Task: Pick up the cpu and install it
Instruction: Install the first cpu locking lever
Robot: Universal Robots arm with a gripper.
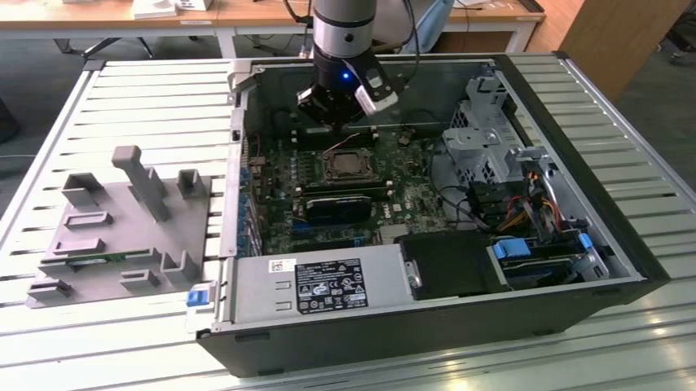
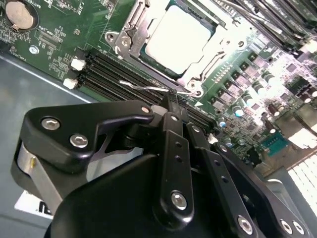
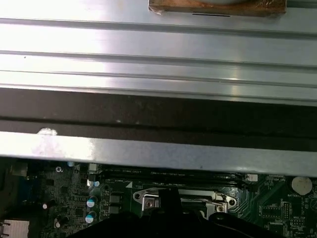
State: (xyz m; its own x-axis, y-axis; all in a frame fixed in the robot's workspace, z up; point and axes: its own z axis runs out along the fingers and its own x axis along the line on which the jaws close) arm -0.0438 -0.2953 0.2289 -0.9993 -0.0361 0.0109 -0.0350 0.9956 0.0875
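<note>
The cpu [image 1: 348, 165] lies flat in the motherboard socket inside the open computer case, its silver top facing up. The second wrist view shows the cpu [image 2: 178, 37] seated within the metal socket frame [image 2: 124, 42], apart from my fingers. My gripper [image 1: 337, 124] hangs just beyond the socket's far edge, over the memory slots [image 2: 111, 74]. Its black fingers meet at the tips, so the gripper [image 2: 171, 99] is shut with nothing in it. The tips are close to the thin wire socket lever [image 2: 143, 88]. In the first wrist view the socket frame [image 3: 148, 201] sits below the case wall.
The case wall [image 1: 244, 163] rises at the exterior view's left, a drive cage [image 1: 484, 122] and cables at its right, and the power supply [image 1: 315, 285] in front. A grey fixture [image 1: 120, 220] with upright blocks stands on the slatted table [image 1: 109, 98] outside the case.
</note>
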